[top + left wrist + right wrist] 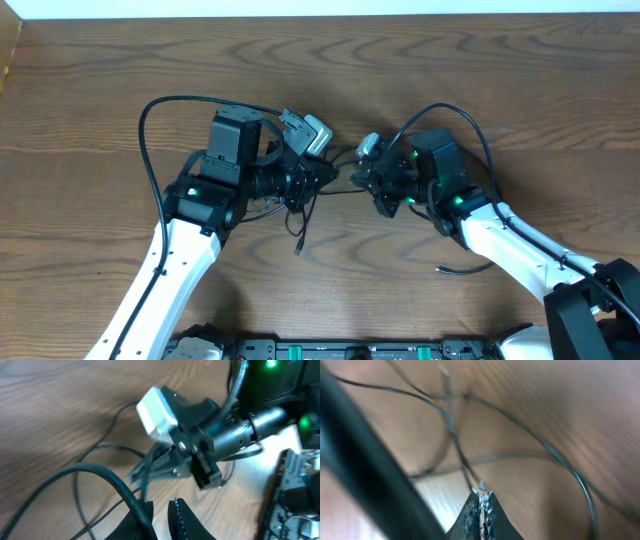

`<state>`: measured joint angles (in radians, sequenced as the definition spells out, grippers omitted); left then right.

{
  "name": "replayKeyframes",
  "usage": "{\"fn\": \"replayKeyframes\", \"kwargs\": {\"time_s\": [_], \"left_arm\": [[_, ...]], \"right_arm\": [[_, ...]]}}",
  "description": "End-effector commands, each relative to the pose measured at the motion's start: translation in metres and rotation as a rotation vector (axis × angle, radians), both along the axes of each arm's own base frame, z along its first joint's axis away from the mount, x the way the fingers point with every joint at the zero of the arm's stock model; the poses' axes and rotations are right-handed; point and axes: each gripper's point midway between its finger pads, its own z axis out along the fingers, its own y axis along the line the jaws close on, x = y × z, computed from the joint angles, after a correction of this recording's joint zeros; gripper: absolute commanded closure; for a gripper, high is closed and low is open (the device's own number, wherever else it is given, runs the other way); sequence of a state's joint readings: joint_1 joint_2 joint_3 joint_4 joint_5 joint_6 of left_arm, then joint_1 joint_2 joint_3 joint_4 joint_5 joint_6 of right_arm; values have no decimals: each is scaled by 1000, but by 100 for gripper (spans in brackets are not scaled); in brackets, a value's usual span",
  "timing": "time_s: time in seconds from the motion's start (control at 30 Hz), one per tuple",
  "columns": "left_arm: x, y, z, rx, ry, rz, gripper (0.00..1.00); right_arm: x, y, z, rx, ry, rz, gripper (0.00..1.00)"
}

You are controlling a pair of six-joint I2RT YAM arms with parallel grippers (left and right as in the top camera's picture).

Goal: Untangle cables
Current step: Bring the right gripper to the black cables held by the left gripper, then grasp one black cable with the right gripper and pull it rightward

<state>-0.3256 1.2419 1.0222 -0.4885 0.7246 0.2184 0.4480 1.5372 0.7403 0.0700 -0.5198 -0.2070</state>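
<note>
On the brown wood-grain table [100, 80], two white-and-black arms meet nose to nose. The right gripper [362, 183] serves as the landmark.

The thin black cables [301, 228] lie bunched on the table just left of the right gripper, under and around the left gripper [322, 178]. One strand stretches across from that bunch to the right gripper. How many separate cords make up the bunch cannot be told, since the strands cross. All that show are black. One small plug end [298, 247] is visible, on a strand trailing away from the bunch toward the near table edge, left of and below the right gripper. One short black cord piece [455, 267] lies apart, to the right of and below the right gripper, beside the right arm.

The right gripper's two jaws are pressed together, and in the right wrist view a thin strand runs straight into their tip, pinched there. The left gripper's two jaws stand slightly apart, with bare table showing through the narrow gap.

Two thicker black arm cables [143, 130] arch above the arms, one on each.
</note>
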Motion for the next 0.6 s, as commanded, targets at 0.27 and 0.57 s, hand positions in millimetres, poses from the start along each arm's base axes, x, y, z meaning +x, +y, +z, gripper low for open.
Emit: {"fn": "replayKeyframes", "kwargs": {"time_s": [0.27,0.57], "left_arm": [[25,32,-10,184,-59,172,83],[15,46,-28,266,11,205,83]], "right_arm": [[42,-79,5,-28,69,-371,99],[55,-127,136,152,-269,-511,99]]}}
